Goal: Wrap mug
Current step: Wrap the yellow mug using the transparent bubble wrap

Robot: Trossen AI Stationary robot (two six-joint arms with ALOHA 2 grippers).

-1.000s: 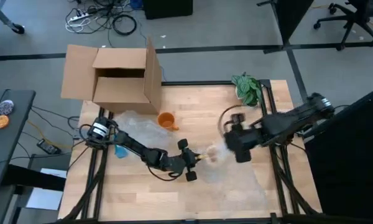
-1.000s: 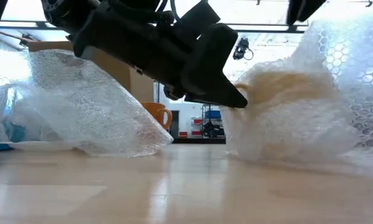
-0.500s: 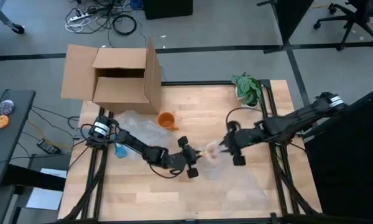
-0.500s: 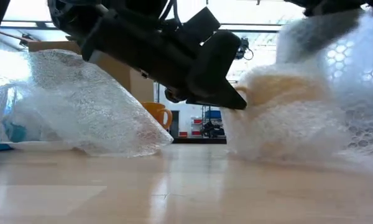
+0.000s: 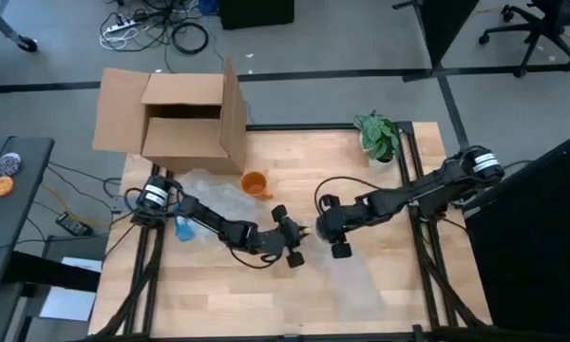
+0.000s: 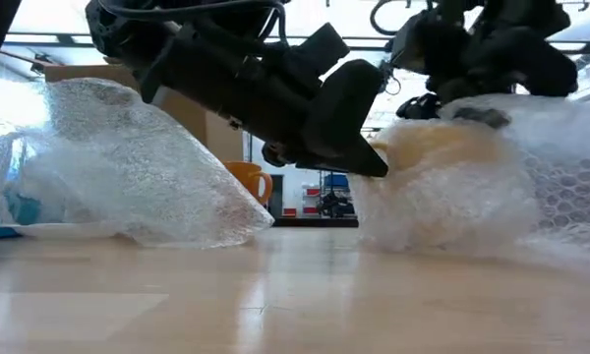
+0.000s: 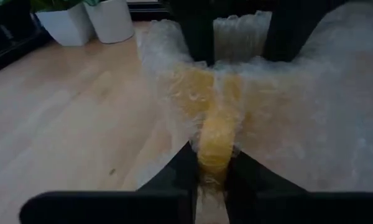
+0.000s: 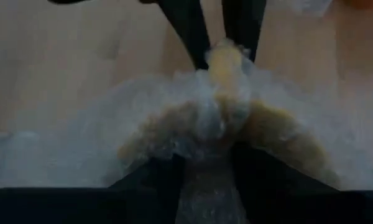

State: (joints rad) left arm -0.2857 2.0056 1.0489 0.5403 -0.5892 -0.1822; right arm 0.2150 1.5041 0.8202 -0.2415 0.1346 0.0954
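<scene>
Now the yellow mug swaddled in clear bubble wrap point(image 6: 442, 187) sits near the middle of the wooden table point(image 5: 351, 161), pinched from both sides. The left gripper point(image 7: 212, 167) is clamped on the mug's wrapped handle, while the right gripper point(image 8: 206, 163) squeezes a gathered fold of wrap on the opposite side. A second, bare orange mug point(image 5: 254, 183) stands farther back, near the open cardboard box point(image 5: 176, 119). Risk seems twofold: slippery film could slide from the right fingers and spring open, or opposing pulls might tip the mug and tear the wrap.
</scene>
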